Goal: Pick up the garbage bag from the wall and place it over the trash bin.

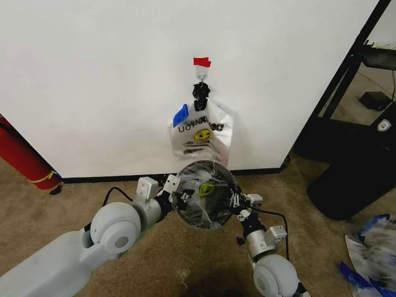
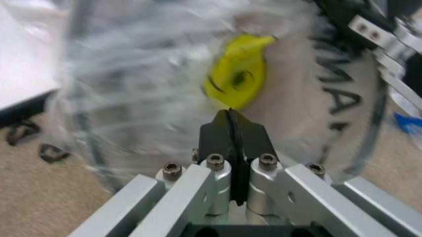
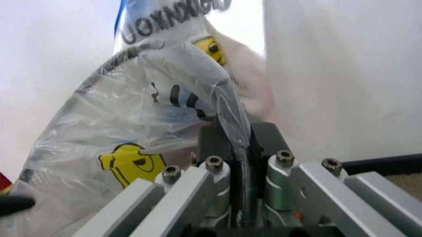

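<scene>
Below the white wall (image 1: pixel 93 74), crinkly clear garbage bag (image 1: pixel 204 198) apparently spans the round trash bin, left claw (image 1: pixel 180 198) shut on nothing and right claw (image 1: pixel 236 201) clamped on its rim.

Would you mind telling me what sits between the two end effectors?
In the head view, the round black trash bin, covered by clear film, sits between the left end effector and right end effector.

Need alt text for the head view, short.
The right gripper holds a clear garbage bag stretched over the trash bin by a white wall. Behind it, a smiley shopping bag hangs from a red-taped hook.
</scene>
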